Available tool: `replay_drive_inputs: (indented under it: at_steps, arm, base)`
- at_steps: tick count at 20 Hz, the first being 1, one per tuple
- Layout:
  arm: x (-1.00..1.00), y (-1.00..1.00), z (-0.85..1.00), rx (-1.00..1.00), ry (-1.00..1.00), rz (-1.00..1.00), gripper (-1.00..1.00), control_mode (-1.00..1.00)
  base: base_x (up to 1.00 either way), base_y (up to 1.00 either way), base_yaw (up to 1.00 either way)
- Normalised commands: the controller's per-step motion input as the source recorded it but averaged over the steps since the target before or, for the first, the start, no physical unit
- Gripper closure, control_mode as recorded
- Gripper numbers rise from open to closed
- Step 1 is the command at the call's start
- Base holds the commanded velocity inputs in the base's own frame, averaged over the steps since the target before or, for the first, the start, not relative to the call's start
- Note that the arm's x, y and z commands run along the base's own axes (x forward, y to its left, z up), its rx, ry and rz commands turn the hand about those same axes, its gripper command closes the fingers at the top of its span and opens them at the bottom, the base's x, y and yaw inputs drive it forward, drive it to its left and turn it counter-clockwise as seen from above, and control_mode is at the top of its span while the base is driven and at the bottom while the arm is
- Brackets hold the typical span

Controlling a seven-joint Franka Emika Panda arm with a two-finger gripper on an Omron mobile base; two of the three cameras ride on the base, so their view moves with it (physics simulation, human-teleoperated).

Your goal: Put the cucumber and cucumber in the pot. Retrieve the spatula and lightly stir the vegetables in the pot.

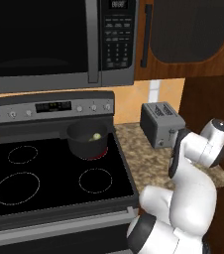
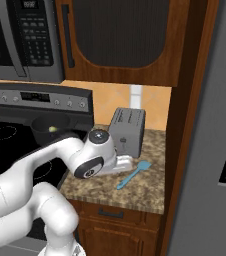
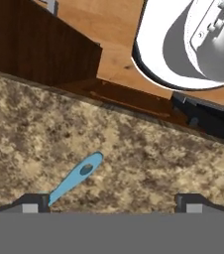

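- Gripper (image 3: 112, 201): seen in the hand view as two small dark fingertips set far apart at the bottom edge, jaws spread wide with nothing between them; it hangs over the speckled granite counter (image 3: 148, 163).
- Spatula (image 3: 77, 177): light blue, lying flat on the counter; in the hand view its rounded handle end points up and to the right, and its handle runs down toward the left-hand fingertip. In the right base view the spatula (image 2: 133, 174) lies diagonally on the counter in front of the toaster (image 2: 127, 132), just beside the arm's white hand.
- Pot (image 1: 87, 139): dark, straight-sided, standing on the rear right burner of the black stove (image 1: 15, 198); a red glow shows under its base in the left base view.
- Cucumber (image 1: 96, 136): a small yellow-green piece visible inside the pot, near its right wall; in the right base view the same pale green spot (image 2: 52, 129) shows in the pot (image 2: 45, 127). Whether a second piece lies beside it cannot be told.
- Toaster, left base view (image 1: 159, 124): grey, standing on the counter to the right of the stove, behind the arm's elbow.
- Microwave (image 1: 59, 39): mounted above the stove, door shut.
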Motion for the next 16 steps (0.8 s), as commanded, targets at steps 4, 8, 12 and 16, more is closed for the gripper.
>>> replay_drive_inputs:
  at_steps: [4, 8, 12, 16]
  arm:
    - [0.43, -0.02, -0.26, 0.06, 0.0, -0.45, -1.0, -1.0]
    - [0.26, -0.11, -0.2, 0.13, 0.0, -0.41, -1.0, -1.0]
    - [0.17, -0.07, -0.24, 0.18, 0.0, -0.37, -1.0, -1.0]
    - [0.01, 0.0, -0.34, 0.19, 0.02, -0.37, -1.0, -1.0]
  base:
    - [0.0, 0.0, 0.0]
    - [0.0, 0.0, 0.0]
    - [0.0, 0.0, 0.0]
    - [0.0, 0.0, 0.0]
